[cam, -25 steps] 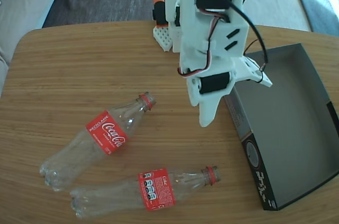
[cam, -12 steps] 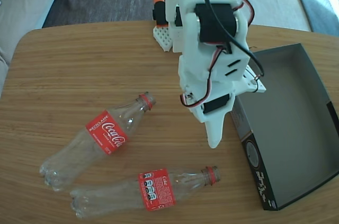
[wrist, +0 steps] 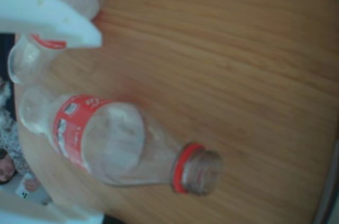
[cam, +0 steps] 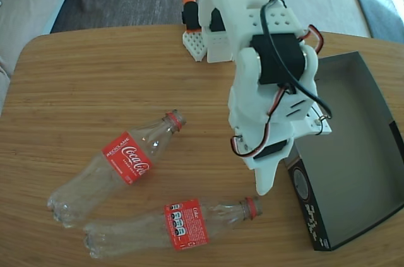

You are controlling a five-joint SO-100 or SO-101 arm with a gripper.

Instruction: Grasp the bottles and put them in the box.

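My gripper (cam: 265, 182), fingers apart and empty, hovers above the nearer bottle (cam: 170, 226) lying on the worktop (cam: 95, 77) beside the empty box (cam: 353, 147). Next, I judge: lower and close around it.

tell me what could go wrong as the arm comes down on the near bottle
The near bottle lies on its side on the smooth table, so a finger pushing it could roll it away. Its neck sits close to the box wall, which the gripper might clip. The far bottle lies close alongside.
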